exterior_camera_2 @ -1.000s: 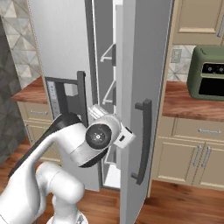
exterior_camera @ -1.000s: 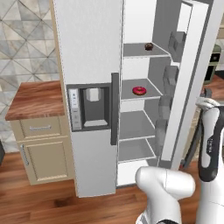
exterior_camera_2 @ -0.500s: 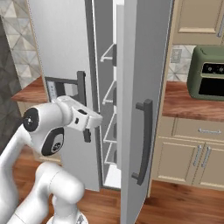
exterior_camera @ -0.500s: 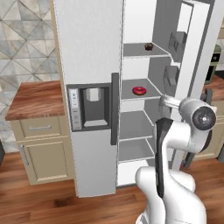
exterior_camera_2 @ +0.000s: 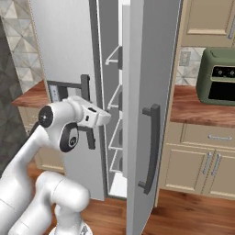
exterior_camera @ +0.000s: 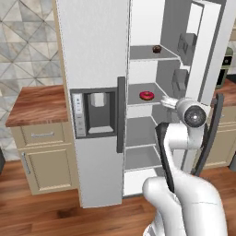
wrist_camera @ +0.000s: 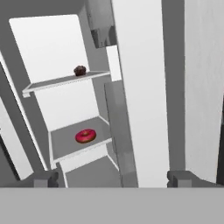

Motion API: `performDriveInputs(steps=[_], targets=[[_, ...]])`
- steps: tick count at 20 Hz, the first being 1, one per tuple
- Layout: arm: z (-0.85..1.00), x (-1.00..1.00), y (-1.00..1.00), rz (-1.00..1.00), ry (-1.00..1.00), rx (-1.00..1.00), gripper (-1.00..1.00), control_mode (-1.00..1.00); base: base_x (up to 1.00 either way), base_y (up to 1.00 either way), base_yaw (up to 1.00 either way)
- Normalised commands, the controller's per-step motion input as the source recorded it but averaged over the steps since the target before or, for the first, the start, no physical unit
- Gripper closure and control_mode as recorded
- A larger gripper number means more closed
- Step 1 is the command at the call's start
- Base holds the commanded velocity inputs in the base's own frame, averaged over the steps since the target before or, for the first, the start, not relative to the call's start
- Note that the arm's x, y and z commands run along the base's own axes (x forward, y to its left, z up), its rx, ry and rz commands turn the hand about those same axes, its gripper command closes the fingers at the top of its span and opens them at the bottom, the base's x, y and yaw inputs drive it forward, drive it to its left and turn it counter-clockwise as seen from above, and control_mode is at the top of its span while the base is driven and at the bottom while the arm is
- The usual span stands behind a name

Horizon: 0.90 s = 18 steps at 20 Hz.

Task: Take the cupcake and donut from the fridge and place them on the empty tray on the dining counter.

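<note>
- Fridge (exterior_camera: 97, 69) seen with right door (exterior_camera_2: 149, 114) swung open, left door with water dispenser panel (exterior_camera: 94, 113) closed.
- Inside, on white shelves: cupcake (exterior_camera: 156, 49) on the upper shelf (exterior_camera: 150, 55), donut (exterior_camera: 147, 95) alone on the shelf below (exterior_camera: 143, 102); lower shelves bare.
- Both pastries well apart from the arm, none touched or held.
- Gripper (wrist_camera: 111, 177) with the two fingertips (wrist_camera: 43, 178) far apart, nothing between them, aimed into the open compartment, outside the shelves.
- From the hand view: cupcake (wrist_camera: 80, 70) toward the back of its shelf, donut (wrist_camera: 85, 136) lying flat in the middle of its shelf, door bins on the inner side of the door above.
- From the right base view: only wire-like shelf edges of the interior, pastries hidden by the open door; dark green toaster oven (exterior_camera_2: 218, 75) on the wood-topped cabinet (exterior_camera_2: 202, 108) to the right.
- From the left base view: wood-topped beige drawer cabinet (exterior_camera: 37, 138) to the left of the fridge, tiled wall above it.
- Compared with half a second before: wrist swung further left in the left base view, toward the open compartment; in the right base view hand moved up and right, closer to the door gap; pastries unmoved, base not driven.
</note>
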Motion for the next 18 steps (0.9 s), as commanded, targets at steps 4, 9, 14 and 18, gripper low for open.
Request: performDriveInputs(steps=[4, 9, 14, 18], targets=[[-0.20, 0.78, -0.12, 0.00, 0.00, 0.00, -1.00, -1.00, 0.00, 0.00, 0.00], [-0.16, 0.64, -0.43, 0.00, 0.01, 0.00, -1.00, -1.00, 0.00, 0.00, 0.00], [-0.21, 0.69, -0.42, 0.00, 0.05, 0.00, -1.00, -1.00, 0.00, 0.00, 0.00], [-0.23, 0.59, -0.63, 0.00, 0.06, 0.02, -1.00, -1.00, 0.00, 0.00, 0.00]])
